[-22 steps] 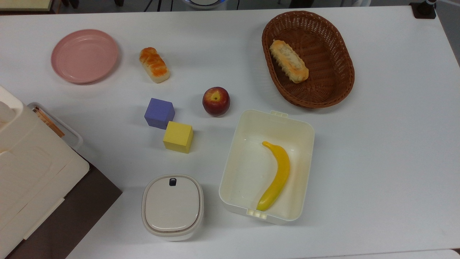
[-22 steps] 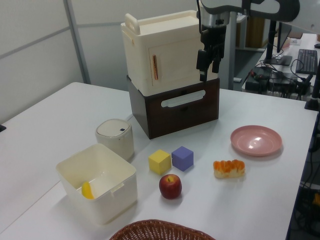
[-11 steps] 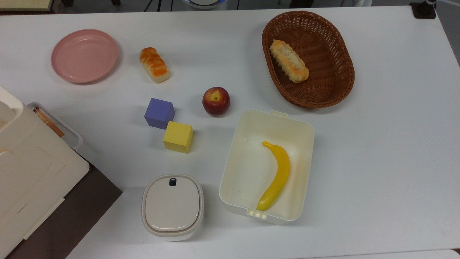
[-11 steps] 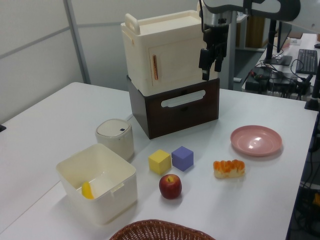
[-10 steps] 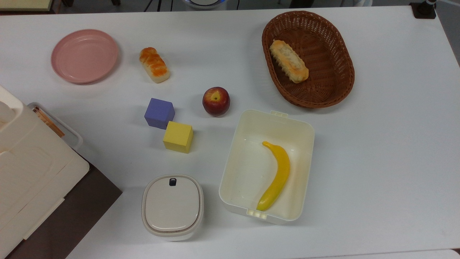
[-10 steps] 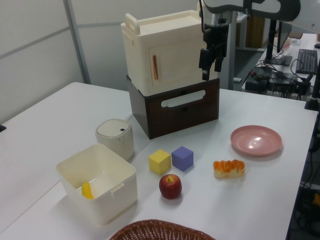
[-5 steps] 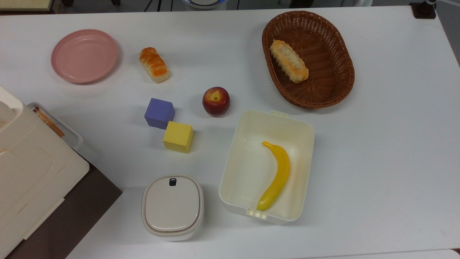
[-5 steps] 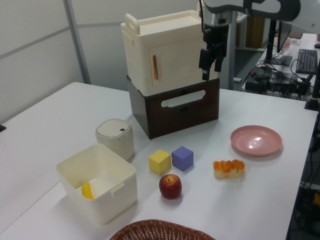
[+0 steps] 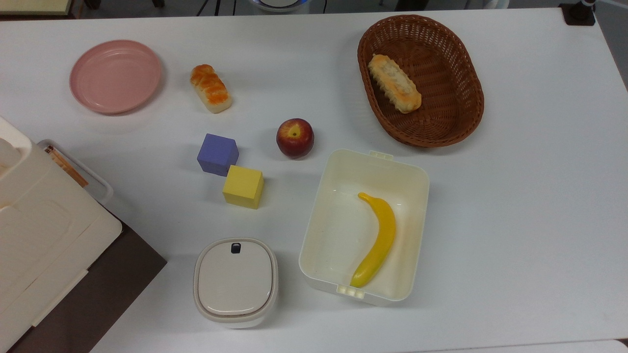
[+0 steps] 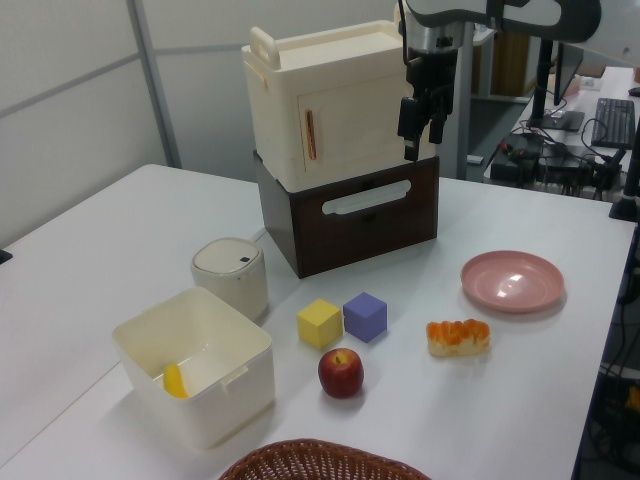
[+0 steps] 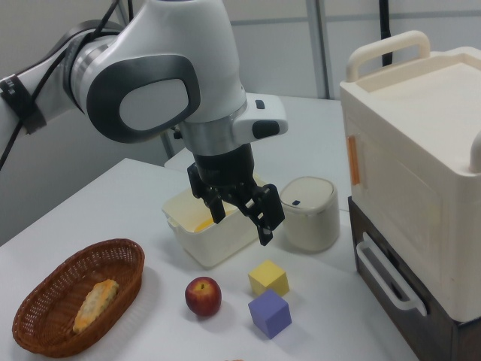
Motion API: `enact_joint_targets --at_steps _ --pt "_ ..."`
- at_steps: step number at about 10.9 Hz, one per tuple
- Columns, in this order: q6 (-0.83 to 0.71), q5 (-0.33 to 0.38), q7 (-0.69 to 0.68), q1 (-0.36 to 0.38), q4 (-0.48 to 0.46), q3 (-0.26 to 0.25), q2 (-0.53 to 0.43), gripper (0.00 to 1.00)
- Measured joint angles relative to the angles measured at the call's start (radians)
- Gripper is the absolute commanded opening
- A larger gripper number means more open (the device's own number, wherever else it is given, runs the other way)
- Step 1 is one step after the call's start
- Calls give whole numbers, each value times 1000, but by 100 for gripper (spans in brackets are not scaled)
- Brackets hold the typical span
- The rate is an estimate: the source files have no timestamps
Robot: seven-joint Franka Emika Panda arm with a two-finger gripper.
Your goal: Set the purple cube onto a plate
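Purple cube (image 9: 217, 154) is seen on the tabletop (image 9: 515, 196), touching the yellow cube (image 9: 243, 187), well apart from the plate (image 9: 115, 76). The gripper (image 11: 242, 213) is held high, fingers (image 11: 269, 223) spread, empty.

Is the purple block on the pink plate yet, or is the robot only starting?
Only starting. Nothing is done yet: the purple block sits on the table, touching the yellow block, and the pink plate has nothing on it. The gripper hangs open in the air, holding nothing. Left to do: come down, grab the purple block, carry it over, set it on the plate.
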Motion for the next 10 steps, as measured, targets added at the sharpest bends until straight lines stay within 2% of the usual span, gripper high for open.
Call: enact_joint_targets --at_steps 5,8,10 --pt "-12 0 0 10 0 10 8 100" --pt "2 0 0 38 0 14 72 100" --pt "48 0 64 83 -3 14 117 100"
